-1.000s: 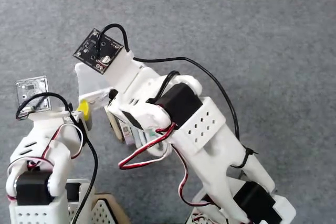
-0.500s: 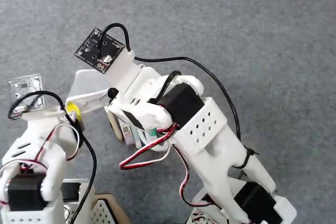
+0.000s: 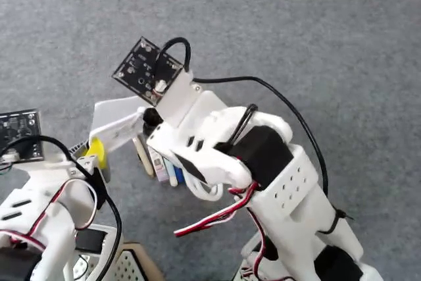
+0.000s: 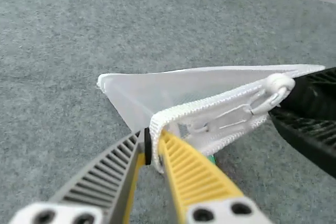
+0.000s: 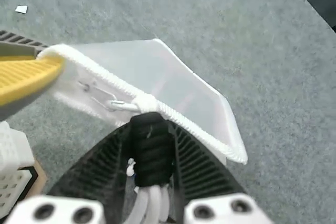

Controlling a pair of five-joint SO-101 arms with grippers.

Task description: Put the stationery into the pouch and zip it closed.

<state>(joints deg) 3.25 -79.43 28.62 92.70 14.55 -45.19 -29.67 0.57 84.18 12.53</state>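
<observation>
The left gripper point(image 4: 149, 142) pinches one end of the clear pouch point(image 4: 157, 90). The right gripper point(image 5: 150, 121) squeezes its zipper point(image 5: 100, 80). The pouch hangs between them, near left. The stationery point(image 3: 161, 166) lies on the grey table point(image 3: 329, 44) just to its right.

Evenly and brightly lit, diffuse, from overhead. Soft, faint shadows only on the grey mat point(image 3: 342, 57): darkest under the pouch point(image 4: 173, 90), just ahead of the left gripper point(image 4: 149, 140) jaws. Pale sheen on the translucent pouch wall beyond the right gripper point(image 5: 151, 123) jaws. Dim background well beyond both jaws.
</observation>
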